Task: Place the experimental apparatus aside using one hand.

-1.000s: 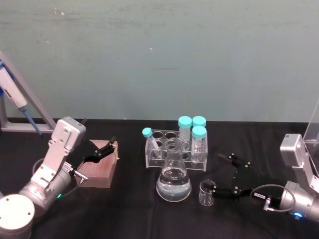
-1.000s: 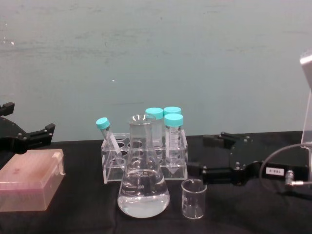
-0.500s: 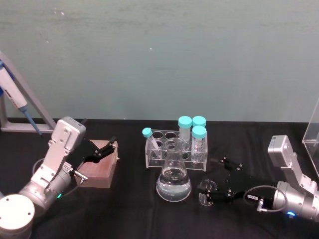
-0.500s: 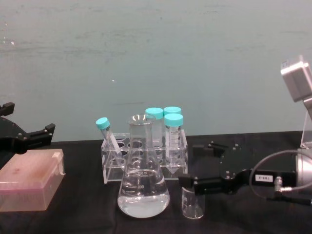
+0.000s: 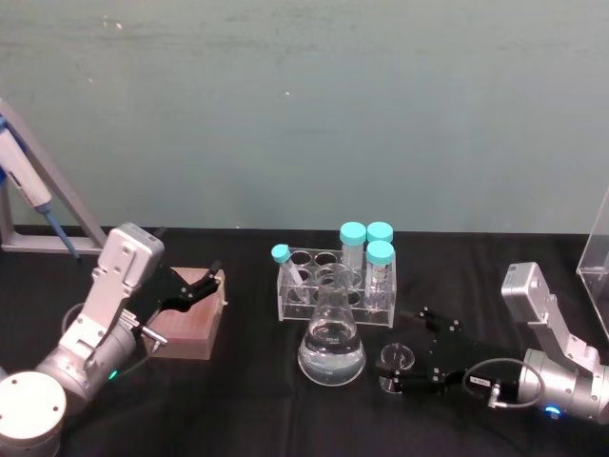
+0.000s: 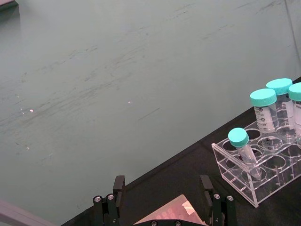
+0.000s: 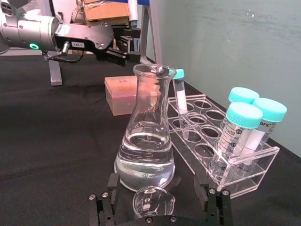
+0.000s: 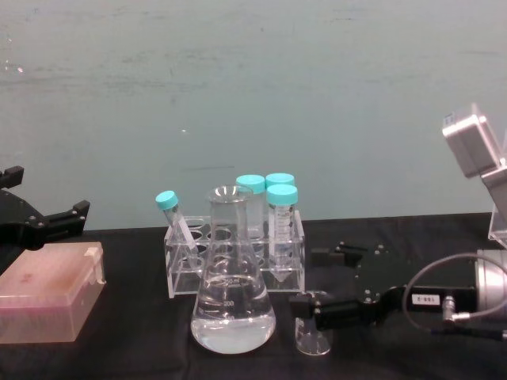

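Nearest the robot, on the black tabletop point(image 5: 238, 419), the right gripper point(image 5: 402, 347) reaches in low from the right side on its silver wrist. Its jaws are spread wide and straddle the small glass beaker point(image 7: 154, 201), which stands upright between them. The right wrist view shows a gap on each side of the beaker, so neither finger presses it. In the chest view the nearer finger point(image 8: 321, 309) crosses in front of the beaker's upper part, and only its base shows below.

Just to the left of the beaker stands the conical flask point(image 5: 331, 348), upright and about a third full of clear liquid. It is close to the beaker but apart from it.

Behind the flask sits the clear acrylic tube rack point(image 5: 297, 303). Three upright teal-capped tubes point(image 5: 366, 249) fill its right end. One thinner teal-capped tube point(image 5: 285, 267) leans in a slot at its left end.

Well to the left, the left gripper point(image 5: 209, 282) hangs over a pink box point(image 5: 190, 328). Its jaws are parted and hold nothing, and the left wrist view shows the box's corner between its fingers point(image 6: 207, 188).
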